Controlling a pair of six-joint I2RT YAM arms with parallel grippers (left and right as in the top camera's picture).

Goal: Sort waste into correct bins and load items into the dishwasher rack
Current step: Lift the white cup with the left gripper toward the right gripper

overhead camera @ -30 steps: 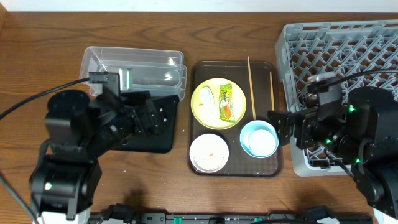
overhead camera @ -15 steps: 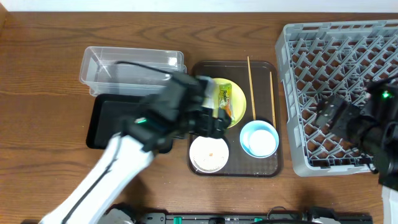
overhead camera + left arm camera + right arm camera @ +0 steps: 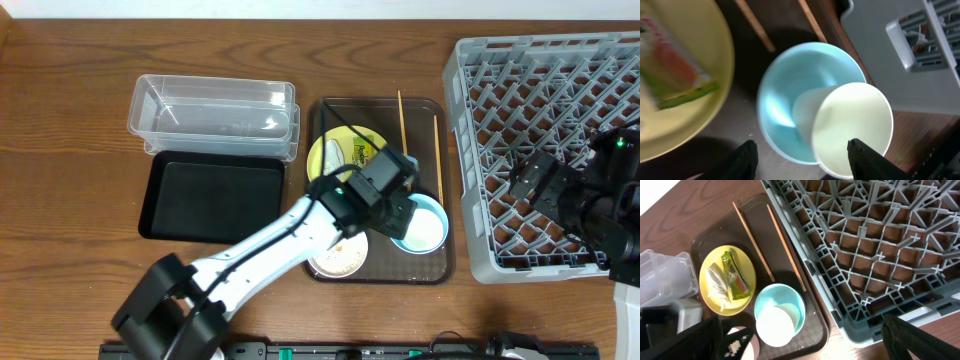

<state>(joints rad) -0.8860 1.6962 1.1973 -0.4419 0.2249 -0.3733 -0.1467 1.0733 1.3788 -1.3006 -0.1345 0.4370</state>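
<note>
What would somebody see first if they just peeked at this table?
Probably the left gripper, open and hanging right over the light-blue bowl on the brown tray, with a white cup lying tilted inside it. Next, the big grey rack on the table's right side, and the bright yellow-green plate holding a snack wrapper.

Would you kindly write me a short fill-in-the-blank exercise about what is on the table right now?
The cup lies inside the blue ____. The wrapper rests on the yellow ____. Both chopsticks lie on the brown ____. The hand above the cup belongs to the ____ arm.
Missing words: bowl, plate, tray, left.
</note>
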